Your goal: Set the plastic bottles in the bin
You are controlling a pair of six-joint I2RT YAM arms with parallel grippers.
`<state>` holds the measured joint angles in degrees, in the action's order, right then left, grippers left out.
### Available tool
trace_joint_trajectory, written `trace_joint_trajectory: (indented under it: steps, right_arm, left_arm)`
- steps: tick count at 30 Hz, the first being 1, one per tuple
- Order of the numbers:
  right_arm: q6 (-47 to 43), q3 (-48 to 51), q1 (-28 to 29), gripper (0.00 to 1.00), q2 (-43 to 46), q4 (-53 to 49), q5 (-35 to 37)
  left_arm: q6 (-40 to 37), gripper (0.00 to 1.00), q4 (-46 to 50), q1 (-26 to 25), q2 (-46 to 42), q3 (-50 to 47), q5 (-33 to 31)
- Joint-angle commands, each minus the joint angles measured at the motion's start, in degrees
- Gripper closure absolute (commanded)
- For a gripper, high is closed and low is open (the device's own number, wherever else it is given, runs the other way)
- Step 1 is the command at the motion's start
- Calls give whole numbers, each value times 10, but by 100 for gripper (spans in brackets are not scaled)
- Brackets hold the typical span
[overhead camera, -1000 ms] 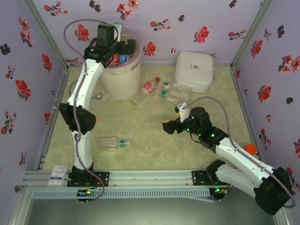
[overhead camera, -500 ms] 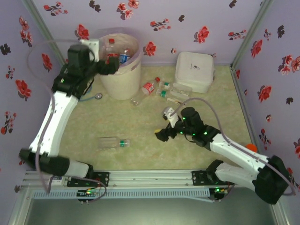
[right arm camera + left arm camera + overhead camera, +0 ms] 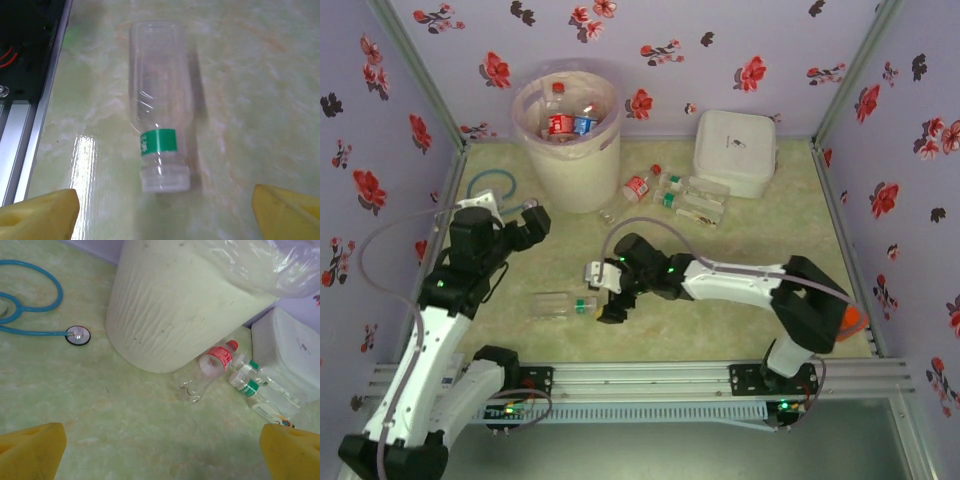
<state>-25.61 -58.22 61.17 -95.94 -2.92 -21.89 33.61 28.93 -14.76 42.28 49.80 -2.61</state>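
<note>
The bin (image 3: 568,165) stands at the back left, and a few plastic bottles (image 3: 566,122) lie inside it. A clear bottle with a green label (image 3: 562,303) (image 3: 160,125) lies on the mat, mouth toward my right gripper (image 3: 609,306) (image 3: 162,222). That gripper is open just short of the bottle, its yellow fingers (image 3: 40,215) wide apart. A red-labelled bottle (image 3: 634,188) (image 3: 214,362) rests against the bin's base. Green-labelled bottles (image 3: 685,195) (image 3: 248,382) lie beside it. My left gripper (image 3: 533,218) (image 3: 162,462) is open over bare mat, facing the bin wall (image 3: 170,305).
A white square lidded box (image 3: 738,150) (image 3: 290,347) stands at the back right. A blue stethoscope (image 3: 488,186) (image 3: 31,305) lies left of the bin. The aluminium rail (image 3: 25,125) runs along the near edge. An orange object (image 3: 854,318) sits by the right arm.
My left arm has pulled away from the bin and dropped to the front left. My right arm has reached leftward across the mat to the green-labelled bottle.
</note>
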Motion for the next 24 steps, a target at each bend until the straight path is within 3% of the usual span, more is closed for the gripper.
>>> trace_joint_trajectory:
  steps: [1, 12, 17, 19, 24]
  right_arm:
    - [-30, -41, 16, 10, -56, -5, 3]
    - [-30, -104, 37, 19, -177, 3, 46]
    - [-3, -81, 41, 37, -167, 26, 55]
    - [8, -72, 42, 39, -158, 33, 64]
    - [28, -43, 41, 54, -126, 66, 91]
  left_arm:
    - [54, 0, 2, 11, -38, -34, -32]
    - [93, 0, -22, 18, -50, -80, -28]
    - [93, 0, -26, 18, -43, -75, -25]
    - [101, 0, -36, 18, -40, -79, -21]
    - [136, 1, -94, 19, -30, -95, 0]
